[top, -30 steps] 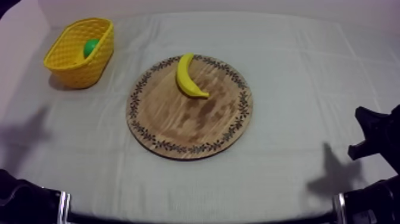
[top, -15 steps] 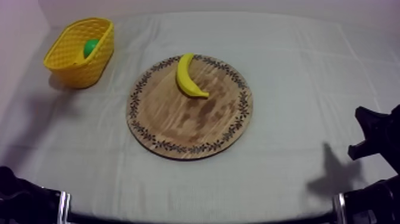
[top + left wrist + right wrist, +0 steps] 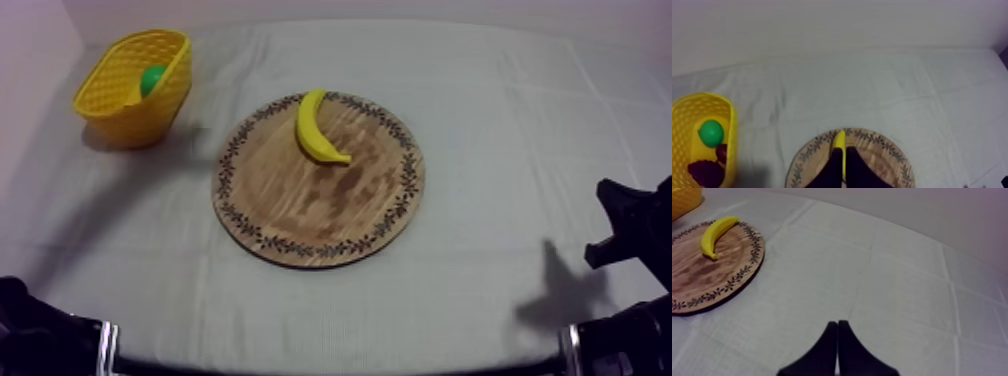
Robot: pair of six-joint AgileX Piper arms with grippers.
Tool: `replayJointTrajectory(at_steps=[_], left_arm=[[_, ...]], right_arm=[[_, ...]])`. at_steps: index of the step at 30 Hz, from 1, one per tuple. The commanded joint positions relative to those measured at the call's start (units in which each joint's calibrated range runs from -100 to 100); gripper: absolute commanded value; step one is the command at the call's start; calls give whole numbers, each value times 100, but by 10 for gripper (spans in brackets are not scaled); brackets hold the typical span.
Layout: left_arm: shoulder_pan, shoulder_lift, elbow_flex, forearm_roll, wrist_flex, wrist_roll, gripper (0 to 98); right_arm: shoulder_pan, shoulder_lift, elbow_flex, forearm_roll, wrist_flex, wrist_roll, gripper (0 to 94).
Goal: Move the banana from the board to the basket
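Count on the table: one round wooden board (image 3: 318,215), one banana (image 3: 317,128), one yellow basket (image 3: 150,120), and inside it one green round fruit (image 3: 711,133), one small red fruit (image 3: 721,152) and what looks like one dark bunch of grapes (image 3: 706,172), outline indistinct.

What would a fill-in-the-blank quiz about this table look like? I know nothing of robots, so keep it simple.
1. The banana lies ____ the wooden board.
2. The basket, at the far left of the table in the top view, is coloured ____.
3. Inside the basket sits a round ____ fruit.
4. The left gripper and the right gripper each have their two black fingers ____, holding nothing.

Missing words: on; yellow; green; shut.
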Motion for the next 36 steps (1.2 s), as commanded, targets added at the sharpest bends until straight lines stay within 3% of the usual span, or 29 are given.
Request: replayJointTrajectory(at_steps=[1, 6, 14, 24, 26, 36], left_arm=[[97, 469, -56, -48, 99, 141, 0], [305, 1209, -279, -158, 349, 371, 0], [506, 2287, -897, -174, 700, 832, 0], [534, 2833, -1164, -330, 724, 1420, 2], [520, 2867, -1206, -342, 750, 1443, 58], [461, 2899, -1265, -242, 918, 1321, 571]], right_arm=[[0, 0, -3, 0, -1, -1, 3], [0, 0, -3, 0, -1, -1, 3], [0, 0, -3, 0, -1, -1, 3], [0, 0, -3, 0, -1, -1, 3], [0, 0, -3, 0, -1, -1, 3], [0, 0, -3, 0, -1, -1, 3]])
